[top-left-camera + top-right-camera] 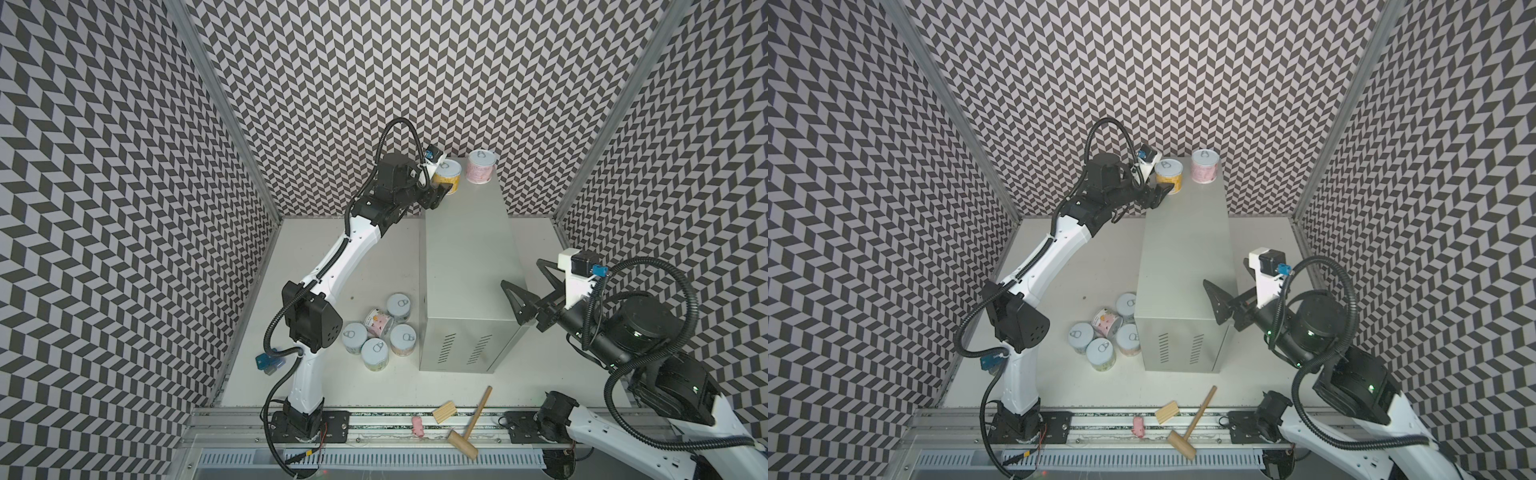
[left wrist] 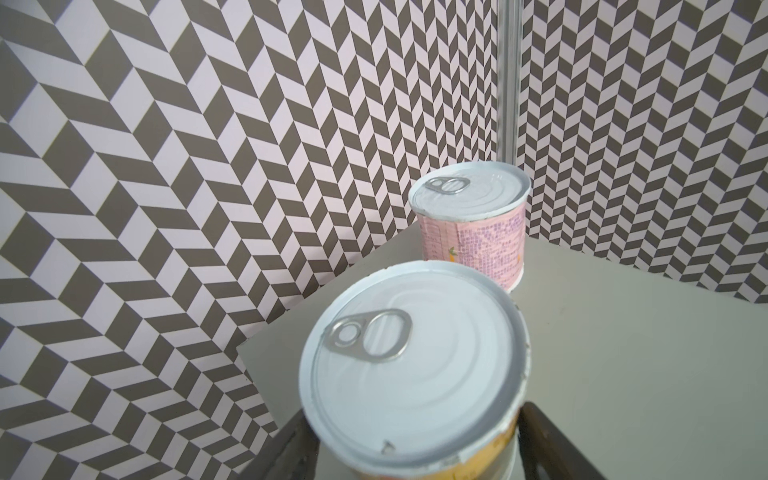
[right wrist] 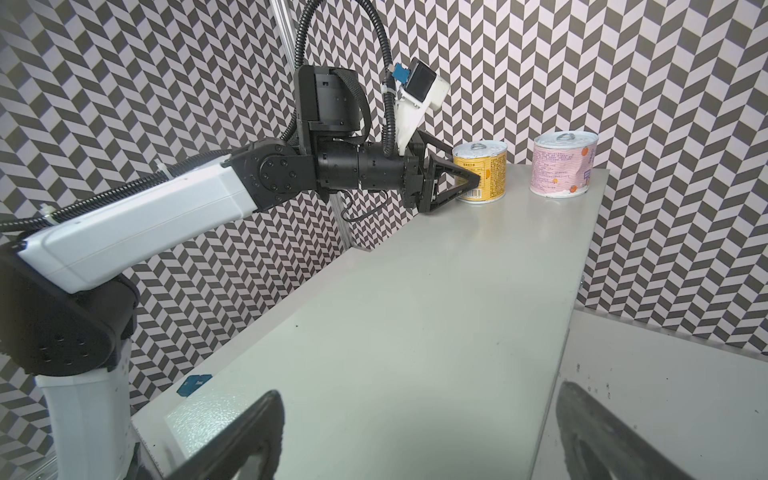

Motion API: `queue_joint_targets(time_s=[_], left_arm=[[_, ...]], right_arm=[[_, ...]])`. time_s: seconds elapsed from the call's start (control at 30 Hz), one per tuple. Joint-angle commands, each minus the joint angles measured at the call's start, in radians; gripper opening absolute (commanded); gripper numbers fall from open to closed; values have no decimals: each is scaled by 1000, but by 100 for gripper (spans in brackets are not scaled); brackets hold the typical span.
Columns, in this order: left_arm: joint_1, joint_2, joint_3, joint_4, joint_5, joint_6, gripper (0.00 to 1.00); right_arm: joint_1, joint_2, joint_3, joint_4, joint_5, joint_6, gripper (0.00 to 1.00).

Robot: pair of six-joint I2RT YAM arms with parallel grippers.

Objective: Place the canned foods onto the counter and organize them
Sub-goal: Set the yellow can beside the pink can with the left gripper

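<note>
Nearest, in front of the counter [image 1: 465, 257], by the rail: wooden mallet [image 1: 477, 412], wooden block [image 1: 444, 412] and a small pink piece [image 1: 418, 427] of unclear kind.

Next, on the tabletop [image 1: 332, 266] just left of the counter's front corner: a huddle of cans. Nearest can [image 1: 375, 352] upright, lid sealed, pull tab flat. Behind it a tipped can [image 1: 378, 323], lying on its side with the label showing, wedged among three more upright cans [image 1: 402, 338]. Those also sealed, the rightmost just beside the counter's side wall. Contents hidden in every one.

On the counter's front face: vent slits [image 1: 448, 347]. Over the counter's right edge, toward the front: right gripper [image 1: 519, 272], jaws spread wide, well apart from every can.

Farthest, on the counter's flat top at its back end: yellow can [image 3: 492, 174] by the left corner and pink can [image 3: 563, 170] by the right. Both upright, sealed, standing near each other but not touching. Around the yellow can: left gripper [image 3: 467, 166], one dark finger [image 3: 475, 180] on each side, narrowed close against the label — whether pressing it or just short of it, cannot tell. From the left wrist view, the yellow can's lid [image 2: 415, 365] low between the two fingers, with the pink can beyond it toward the counter's far corner.
</note>
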Motion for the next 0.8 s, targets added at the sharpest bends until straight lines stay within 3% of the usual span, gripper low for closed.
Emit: queue_joint_targets(time_s=[0.0, 0.43, 0.77], left_arm=[[9, 31, 44, 28, -8, -10, 74], [15, 93, 91, 70, -27, -12, 65], [14, 139, 137, 68, -40, -16, 64]], right_arm=[[-2, 0, -5, 36, 19, 8, 99], [-2, 0, -3, 30, 23, 2, 99], [-1, -6, -3, 25, 26, 0, 99]])
